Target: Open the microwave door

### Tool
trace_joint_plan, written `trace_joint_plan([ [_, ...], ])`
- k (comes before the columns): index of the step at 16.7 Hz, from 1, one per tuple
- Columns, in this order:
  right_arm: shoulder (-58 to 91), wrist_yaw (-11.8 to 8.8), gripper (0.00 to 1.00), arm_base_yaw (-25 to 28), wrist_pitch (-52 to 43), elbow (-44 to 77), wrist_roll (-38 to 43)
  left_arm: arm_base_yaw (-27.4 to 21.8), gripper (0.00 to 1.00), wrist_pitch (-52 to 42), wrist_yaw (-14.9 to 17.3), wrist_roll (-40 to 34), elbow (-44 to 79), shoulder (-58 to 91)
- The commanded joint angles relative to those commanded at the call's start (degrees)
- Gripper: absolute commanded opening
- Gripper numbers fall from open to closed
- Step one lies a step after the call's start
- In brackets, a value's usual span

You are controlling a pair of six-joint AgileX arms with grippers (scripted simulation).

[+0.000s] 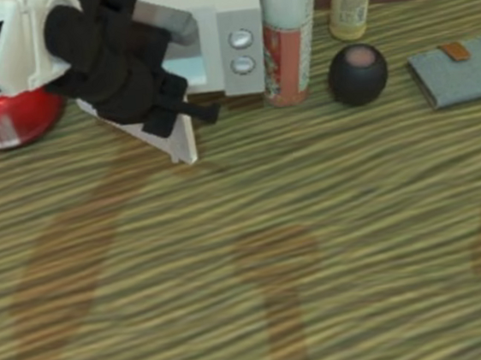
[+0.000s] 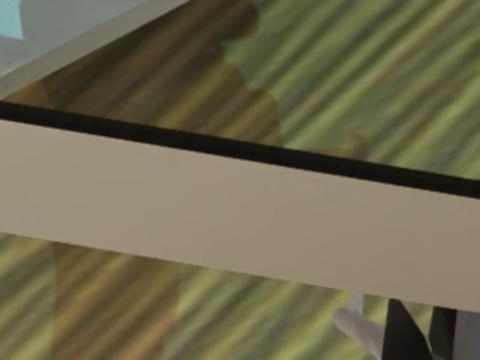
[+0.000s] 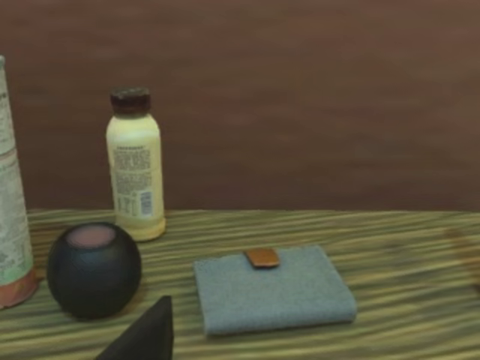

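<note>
Top view puts the left pincer [image 1: 203, 112] at the worktop's [image 1: 317, 249] far-left edge, by the microwave door [image 1: 181, 143], which stands swung out. Whether its fingers grip, I cannot tell. Pulling is underway; next, swing it wider. Right arm unseen.

Door edge [image 2: 240, 214] fills the left wrist view, a pale band with a thin dark strip along it, right up against the camera. Striped table [image 2: 360, 75] lies beyond it, and dark fingers [image 2: 409, 334] peek in beside it.
</note>
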Motion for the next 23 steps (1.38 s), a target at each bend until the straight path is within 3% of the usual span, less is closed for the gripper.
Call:
trace_joint_plan([
  [7,0.0,0.0,1.0,0.0,0.0,0.0,0.0,0.07,0.0,0.07,0.78,0.64,-0.45,-0.2],
  [15,0.0,0.0,1.0,0.0,0.0,0.0,0.0,3.2,0.0,-0.24,5.1,8.98,-4.13,-3.26],
  [23,0.0,0.0,1.0,0.0,0.0,0.0,0.0,3.32,0.0,-0.19,5.26,9.22,-4.21,-3.45],
])
